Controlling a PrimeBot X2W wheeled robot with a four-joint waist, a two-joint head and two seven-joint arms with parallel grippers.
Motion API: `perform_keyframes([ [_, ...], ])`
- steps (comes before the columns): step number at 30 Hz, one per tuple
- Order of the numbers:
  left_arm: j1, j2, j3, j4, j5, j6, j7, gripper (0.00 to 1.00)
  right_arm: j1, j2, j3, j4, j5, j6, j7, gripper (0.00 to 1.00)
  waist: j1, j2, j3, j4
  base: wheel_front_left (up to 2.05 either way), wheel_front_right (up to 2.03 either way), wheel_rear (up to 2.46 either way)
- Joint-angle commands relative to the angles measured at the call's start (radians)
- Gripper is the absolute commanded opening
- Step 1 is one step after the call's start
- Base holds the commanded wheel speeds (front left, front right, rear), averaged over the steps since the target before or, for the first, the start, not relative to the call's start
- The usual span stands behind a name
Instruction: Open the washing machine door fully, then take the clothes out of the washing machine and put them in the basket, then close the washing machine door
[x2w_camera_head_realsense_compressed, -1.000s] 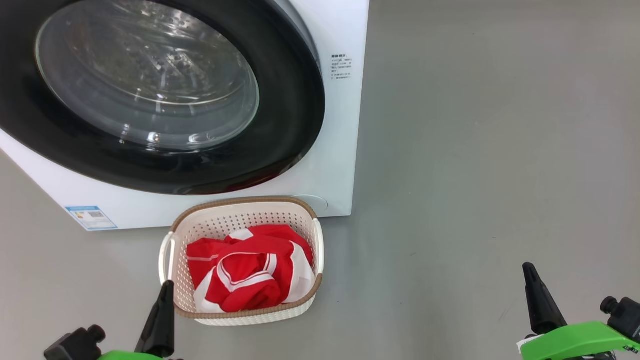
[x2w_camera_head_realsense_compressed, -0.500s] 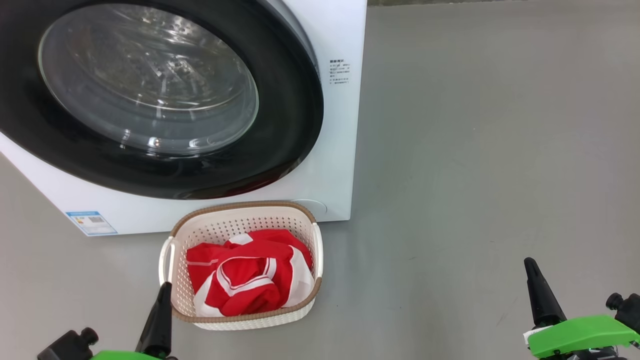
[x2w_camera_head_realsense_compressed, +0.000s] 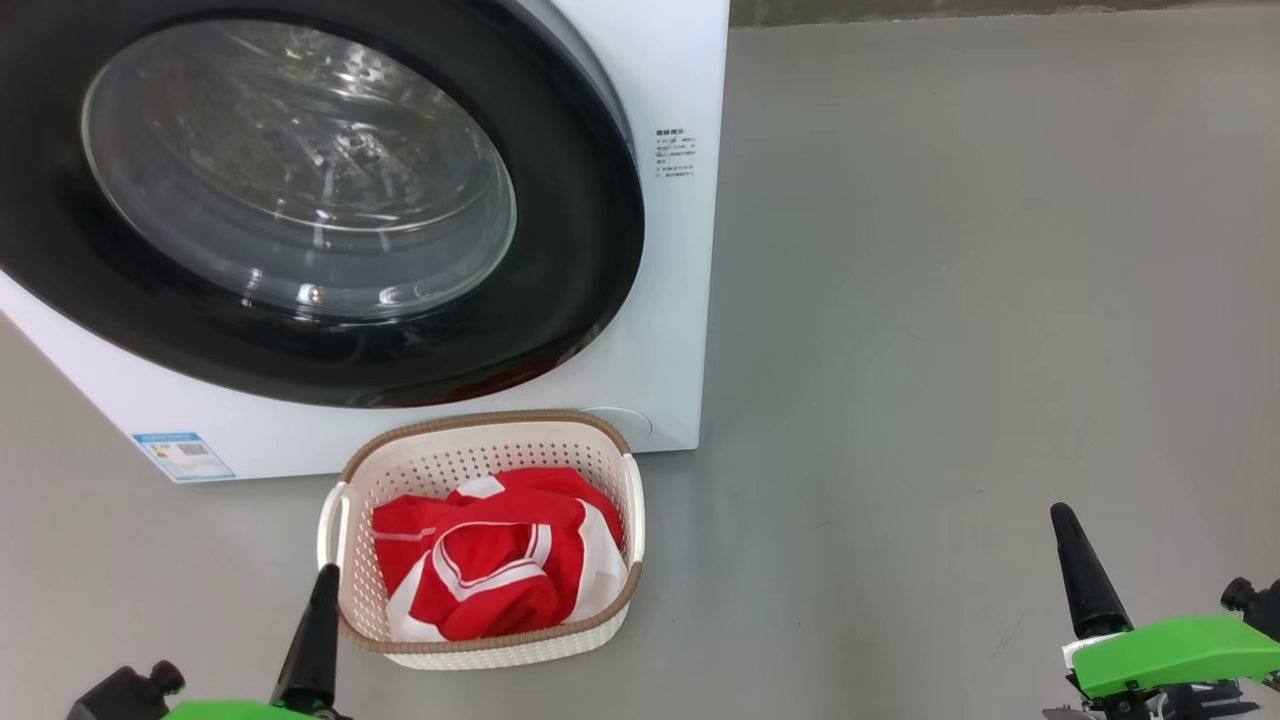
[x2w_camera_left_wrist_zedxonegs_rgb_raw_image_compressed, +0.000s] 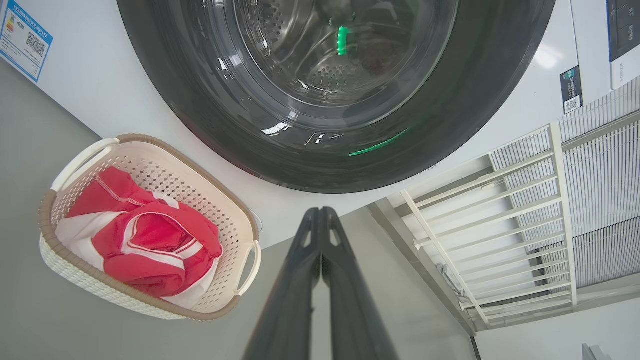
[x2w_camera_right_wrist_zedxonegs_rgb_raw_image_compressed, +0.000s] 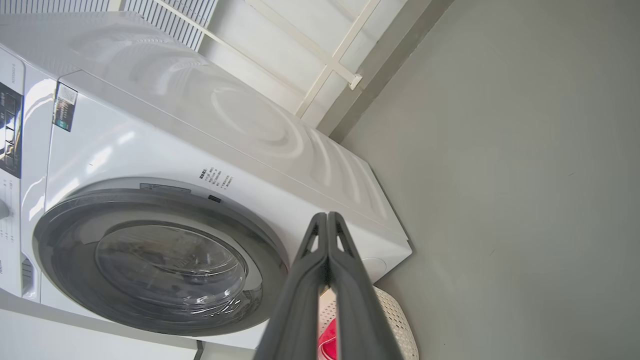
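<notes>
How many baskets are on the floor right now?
1. The basket sits on the floor just in front of the washing machine, red clothes inside it. Others could lie outside these views.

Left claw (x2w_camera_head_realsense_compressed: 324, 585): long matte-black fingers (x2w_camera_left_wrist_zedxonegs_rgb_raw_image_compressed: 295, 300), smooth, tapering to narrow rounded tip; slim triangular cut-out near each tip. At base, glossy bright green shell (x2w_camera_head_realsense_compressed: 230, 712). Beside shell, black boxy block (x2w_camera_head_realsense_compressed: 115, 695) ending in round knob.

Right claw (x2w_camera_head_realsense_compressed: 1063, 525): same black tapered shape, same cut-outs in right wrist view. Behind it, wedge-shaped bright green cover (x2w_camera_head_realsense_compressed: 1175, 650), small white tag (x2w_camera_head_realsense_compressed: 1078, 652) at one end. Black knobbed fitting (x2w_camera_head_realsense_compressed: 1245, 598) above cover, dark hardware beneath.
</notes>
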Motion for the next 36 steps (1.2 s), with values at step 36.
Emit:
perform_keyframes([
  [36,-0.054,0.014,0.062,-0.026,-0.408,-0.006,0.111,0.0,-0.086,-0.018,-0.007,-0.028,0.37,-0.001,0.114,0.0,-0.0001,0.0,-0.039,-0.01,0.0,0.0,0.0],
])
